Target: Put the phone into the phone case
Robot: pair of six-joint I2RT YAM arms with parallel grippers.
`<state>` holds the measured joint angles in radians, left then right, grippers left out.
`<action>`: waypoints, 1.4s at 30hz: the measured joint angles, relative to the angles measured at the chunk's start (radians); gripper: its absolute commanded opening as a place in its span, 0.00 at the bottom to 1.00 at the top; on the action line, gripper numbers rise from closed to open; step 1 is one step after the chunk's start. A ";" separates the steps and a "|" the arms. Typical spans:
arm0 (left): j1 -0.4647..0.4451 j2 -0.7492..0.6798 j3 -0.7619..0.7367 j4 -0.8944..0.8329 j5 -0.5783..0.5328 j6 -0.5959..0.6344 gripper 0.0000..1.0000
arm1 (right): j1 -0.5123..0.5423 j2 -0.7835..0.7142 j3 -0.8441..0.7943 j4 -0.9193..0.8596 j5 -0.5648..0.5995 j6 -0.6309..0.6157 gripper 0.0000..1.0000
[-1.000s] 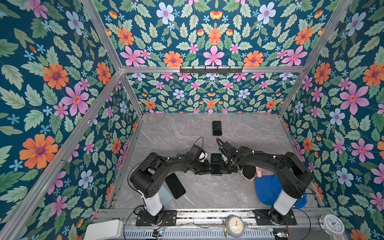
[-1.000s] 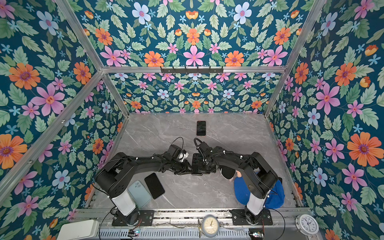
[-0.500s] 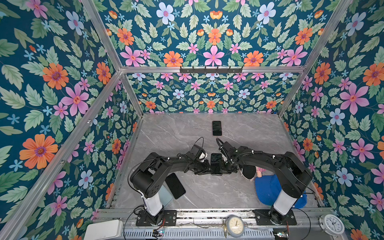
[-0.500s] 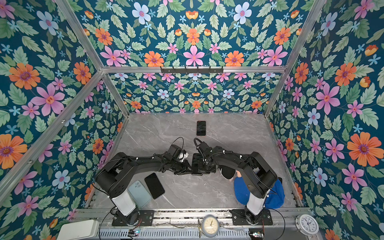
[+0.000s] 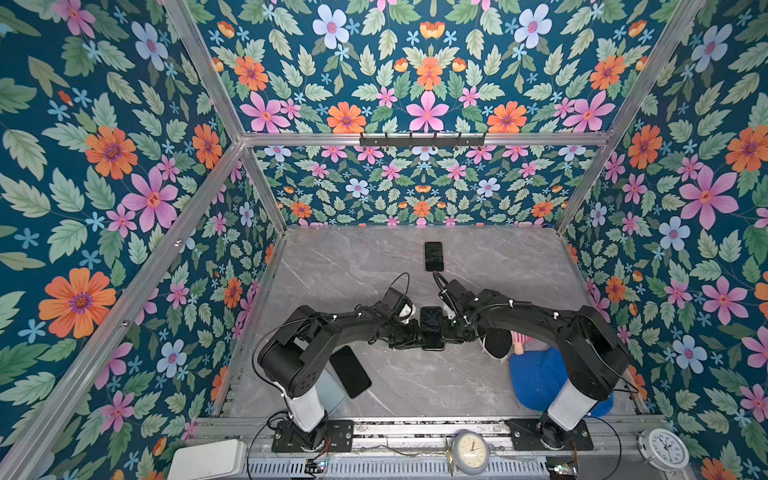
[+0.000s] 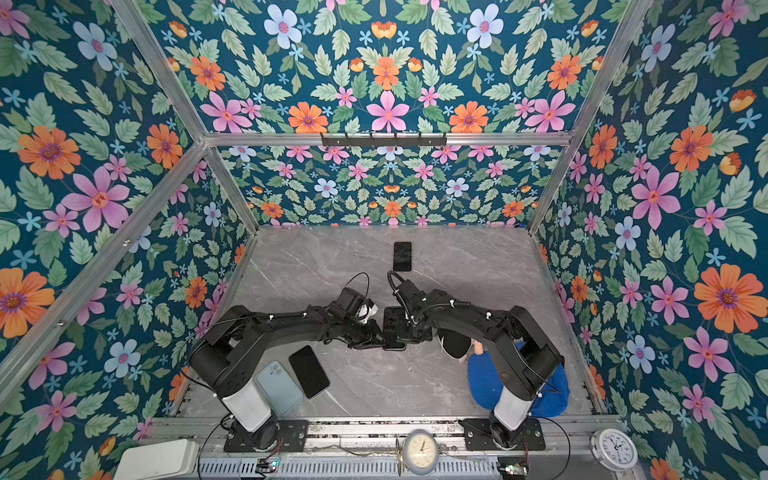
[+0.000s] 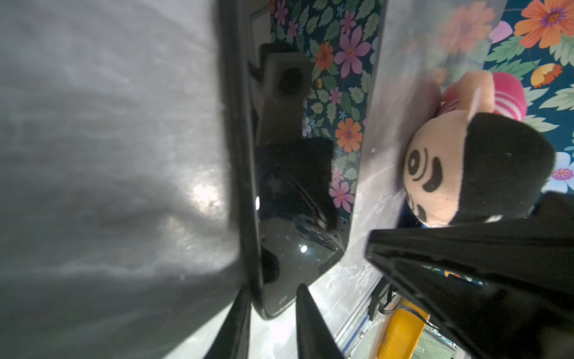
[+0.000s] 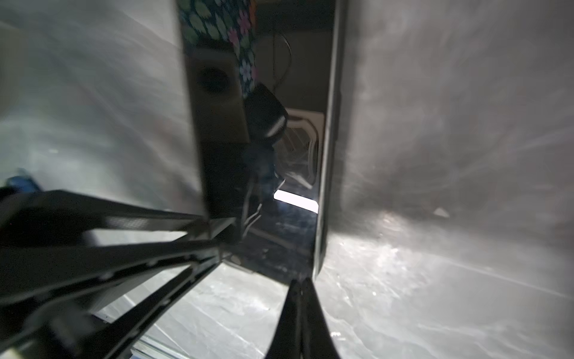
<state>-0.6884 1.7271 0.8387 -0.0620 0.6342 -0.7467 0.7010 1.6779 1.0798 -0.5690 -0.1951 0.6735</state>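
Two black robot arms reach in from either side and meet at the middle of a grey marbled worktop (image 5: 353,270), inside a booth with floral walls. Between them is a black phone (image 5: 431,326), screen up, its long axis pointing away from the arm bases.

In the left wrist view a dark raised rim, apparently the phone case (image 7: 237,155), runs along one long edge of the glossy screen. Whether the phone is fully seated in it cannot be told.

The left gripper (image 7: 272,289) is closed only partway, with one finger on each side of one corner of the phone's near end. The right gripper (image 8: 299,284) is fully closed with nothing between its fingers. Its joined tip sits against, or just beside, a corner of the phone's edge.

A second phone (image 5: 433,256) lies flat farther back, well apart from the grippers. A third phone (image 5: 351,372) lies near the left arm's base, just beside a pale blue phone (image 6: 278,386) that lies back up and partly under that arm. A soft doll (image 7: 450,161) with black hair lies near the right arm, next to a blue cloth (image 5: 536,380). A round clock (image 5: 469,451) and a white alarm clock (image 5: 663,449) stand at the front rail.
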 measured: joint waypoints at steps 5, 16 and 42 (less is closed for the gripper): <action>0.001 -0.029 0.003 -0.029 -0.007 0.013 0.40 | -0.002 -0.047 -0.039 -0.011 0.018 0.006 0.08; -0.005 -0.049 -0.075 0.026 0.026 -0.035 0.42 | -0.001 -0.020 -0.108 0.106 -0.059 0.056 0.13; -0.005 0.000 -0.096 0.115 0.092 -0.066 0.26 | -0.003 0.023 -0.136 0.190 -0.090 0.087 0.06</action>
<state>-0.6930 1.7267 0.7429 0.0532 0.7265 -0.8131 0.6983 1.7012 0.9440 -0.3786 -0.2852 0.7601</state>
